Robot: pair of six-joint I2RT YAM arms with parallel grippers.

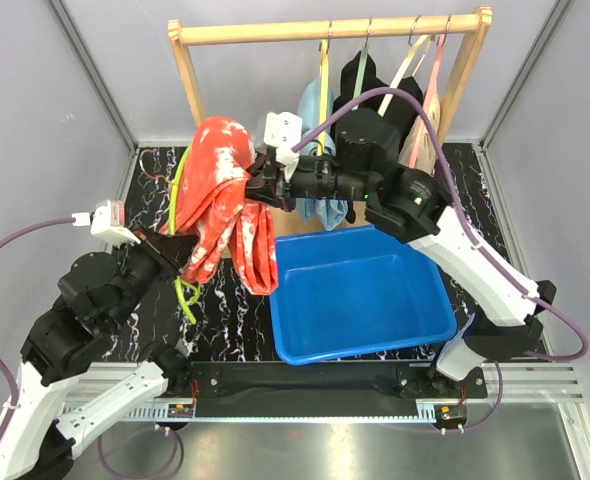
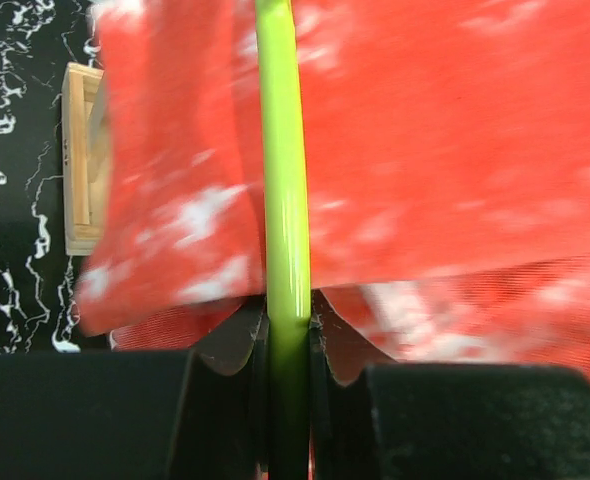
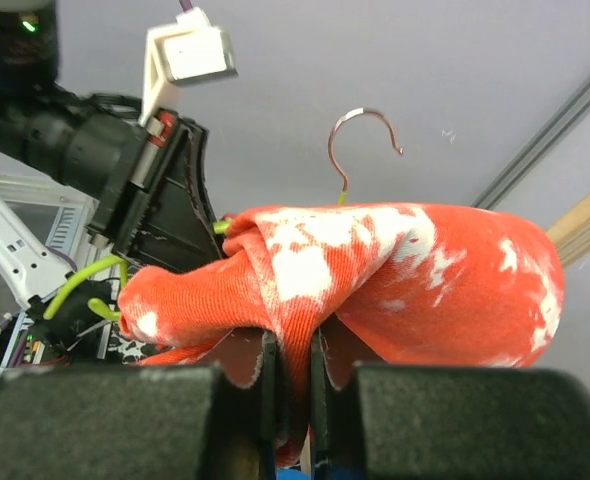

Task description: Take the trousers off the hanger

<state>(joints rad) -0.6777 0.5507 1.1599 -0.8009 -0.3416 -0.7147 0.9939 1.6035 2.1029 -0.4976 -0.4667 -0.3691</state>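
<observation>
Red, white-blotched trousers (image 1: 225, 185) are hanging over the green hanger (image 2: 283, 180), which is off the rail (image 1: 275, 30). The left gripper (image 2: 288, 335) is pinching the hanger's rod; the right gripper (image 3: 293, 350) is pinching a cloth fold. Stripping step: next, probably dragging the cloth clear.

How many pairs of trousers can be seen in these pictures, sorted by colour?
red trousers with white blotches: 1
light blue trousers: 1
black trousers: 1 for certain; the right arm covers what hangs beside them
beige trousers: 1
Total: 4 plainly visible
</observation>
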